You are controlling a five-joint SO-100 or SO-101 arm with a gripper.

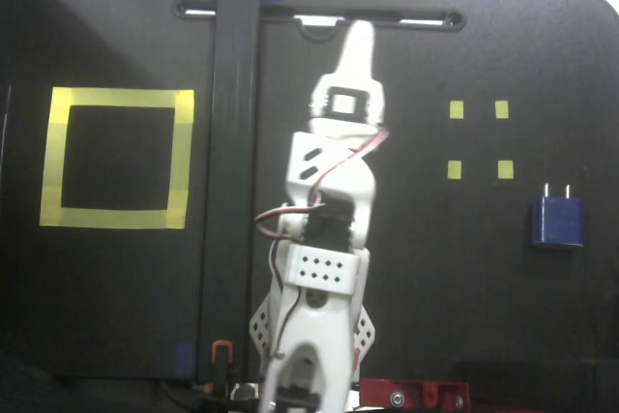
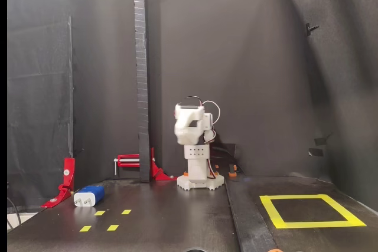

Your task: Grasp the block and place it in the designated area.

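In the fixed view from above, the white plastic robot arm point(image 1: 324, 239) stretches up the middle of the black table point(image 1: 435, 268), leaning slightly to the right, with red and black wires looped along it. Its white two-finger gripper point(image 1: 359, 38) ends in a narrow point near the slot at the table's far edge; the fingers look pressed together there, holding nothing. In the front fixed view the arm point(image 2: 195, 157) stands on its base with the upper part raised and folded, the gripper's tips not distinguishable.

A tall black post point(image 1: 235, 171) runs up the table just left of the arm in the view from above, with orange clips at its ends; red clamps point(image 2: 133, 162) sit near the foot of a separate upright post in the front view. Four small yellow tape squares point(image 1: 478, 139) lie right of the arm.

The small dark-blue boxy block with two light metal prongs point(image 1: 557, 219) lies flat on the table's right side, beyond the small squares, well apart from the gripper. The large square outline of wide yellow tape point(image 1: 116, 158) lies on the opposite side, left of the post.
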